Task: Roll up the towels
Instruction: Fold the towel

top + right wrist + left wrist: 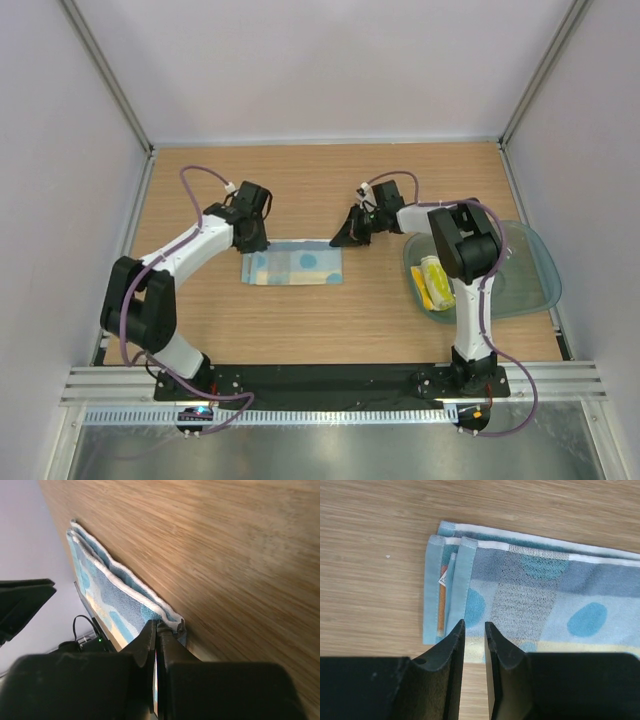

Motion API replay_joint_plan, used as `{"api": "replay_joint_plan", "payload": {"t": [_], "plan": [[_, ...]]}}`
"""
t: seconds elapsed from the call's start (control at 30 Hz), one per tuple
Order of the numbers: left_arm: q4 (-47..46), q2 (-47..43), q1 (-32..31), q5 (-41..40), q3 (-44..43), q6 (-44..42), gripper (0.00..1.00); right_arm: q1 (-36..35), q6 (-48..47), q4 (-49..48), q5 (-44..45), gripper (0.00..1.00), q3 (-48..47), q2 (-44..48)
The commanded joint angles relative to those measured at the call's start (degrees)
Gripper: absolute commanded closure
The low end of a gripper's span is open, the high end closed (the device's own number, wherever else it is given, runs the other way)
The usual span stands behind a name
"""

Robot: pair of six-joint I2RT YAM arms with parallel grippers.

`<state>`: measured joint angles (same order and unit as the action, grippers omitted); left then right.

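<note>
Inside the tub [530,272] lies the yellow towel [435,284].

Seen from above, the right arm [463,245] covers part of the yellow towel [436,285] in the tub [530,275] near the right edge of the desk [380,320]. The towel's print is too small to read. In the left wrist view the blue towel [535,595] runs off the right edge, and the left fingers [451,652] hide its near hem. In the right wrist view the right fingers [145,642] hide its nearest corner and touch it.
</note>
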<state>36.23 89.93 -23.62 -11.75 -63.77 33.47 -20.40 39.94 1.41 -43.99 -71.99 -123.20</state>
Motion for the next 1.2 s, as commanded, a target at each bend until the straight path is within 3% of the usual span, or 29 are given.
{"api": "replay_joint_plan", "payload": {"t": [0.0,0.2,0.37,0.53,0.73,0.77,0.87,0.9,0.97,1.0,1.03,1.07,1.1,1.17], "plan": [[-2.6,2.4,0.1,-0.9,-3.0,-1.7,0.77,-0.6,0.0,-3.4,2.0,0.99,4.2,-1.3],[-3.0,11.1,0.2,-5.7,-5.9,-3.8,0.79,-0.2,-0.5,-4.6,4.5,0.99,12.8,2.5],[-2.6,15.3,0.4,-7.3,-7.5,-4.8,0.82,-0.2,-3.4,0.6,9.7,0.99,19.1,10.7],[-1.1,12.3,0.3,-8.0,-9.9,-5.3,0.82,-0.8,-5.7,7.2,11.6,0.99,19.1,16.4],[6.2,4.3,-0.7,-10.8,-18.7,-6.8,0.8,-3.6,-10.1,17.7,16.8,0.97,9.0,22.8],[7.2,3.1,-1.7,-10.9,-19.8,-7.3,0.79,-3.8,-10.5,19.2,17.7,0.94,5.8,23.8],[8.9,-3.3,-4.6,-11.4,-22.3,-9.2,0.68,-5.1,-12.3,23.8,22.2,0.63,0.7,29.4],[8.7,-7.8,-5.5,-11.6,-22.2,-9.6,0.52,-5.7,-13.0,25.4,25.1,0.48,-0.1,32.6],[4.3,-12.9,-6.0,-8.7,-18.3,-8.7,0.2,-6.4,-13.1,25.7,28.4,0.36,-0.4,36.8],[0.5,-15.7,-5.4,-7.4,-14.9,-7.4,0.01,-6.6,-13.2,25.5,30.3,0.24,0.1,38.7],[-8.5,-22.0,-5.0,-3.3,-11.2,-6.2,0.0,-6.8,-12.7,24.4,33.8,0.19,1.7,42.7],[-15.2,-24.8,-4.3,-0.8,-1.1,-5.2,0.0,-6.8,-12.3,23.6,35.4,0.13,2.9,44.4],[-20.8,-27.4,-3.3,0.8,3.5,-4.0,0.0,-6.7,-11.6,22.6,36.6,0.01,3.9,46.3],[-28.6,-32.7,-2.1,4.7,10.6,1.4,0.0,-6.8,-11.7,22.5,39.4,0.0,6.1,49.9]]}}
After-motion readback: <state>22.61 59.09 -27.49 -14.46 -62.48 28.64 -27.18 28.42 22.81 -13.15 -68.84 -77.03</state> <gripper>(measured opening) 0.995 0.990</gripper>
